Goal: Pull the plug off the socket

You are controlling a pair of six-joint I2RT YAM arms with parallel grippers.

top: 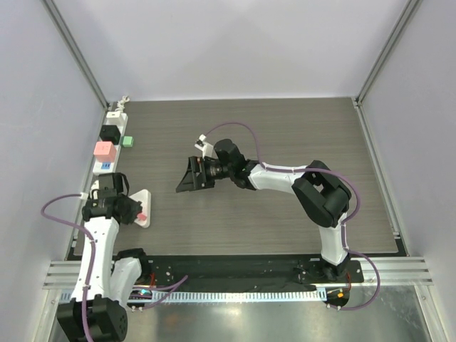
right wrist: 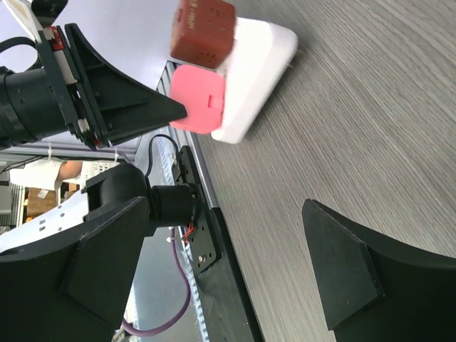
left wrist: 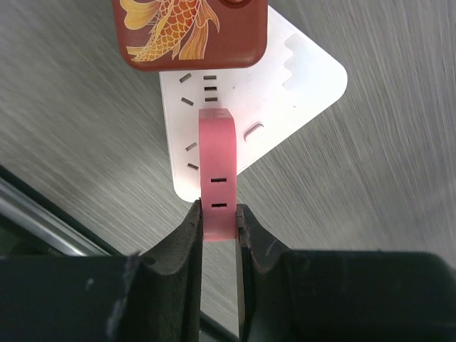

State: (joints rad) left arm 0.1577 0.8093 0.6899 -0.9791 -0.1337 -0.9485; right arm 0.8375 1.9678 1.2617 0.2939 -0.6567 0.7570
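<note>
A small white socket block (top: 145, 199) is held up over the near left of the table. It carries a red-brown plug with a gold fish (left wrist: 191, 32) and a pink plug (left wrist: 216, 167). My left gripper (left wrist: 219, 211) is shut on the pink plug's near end, which touches the block's face (left wrist: 285, 92). In the top view the left gripper (top: 135, 211) sits at the block's near end. A long narrow white power strip (top: 116, 117) lies along the left wall. My right gripper (top: 187, 179) is open and empty at mid-table, pointing left. Its view shows the block (right wrist: 260, 60) and the pink plug (right wrist: 198, 100) ahead of it.
The long strip holds a black plug (top: 109, 132) and a pink plug (top: 105, 151). A small green square (top: 128, 141) lies beside it. The metal frame rail (top: 235, 274) runs along the near table edge. Purple cables hang from both arms.
</note>
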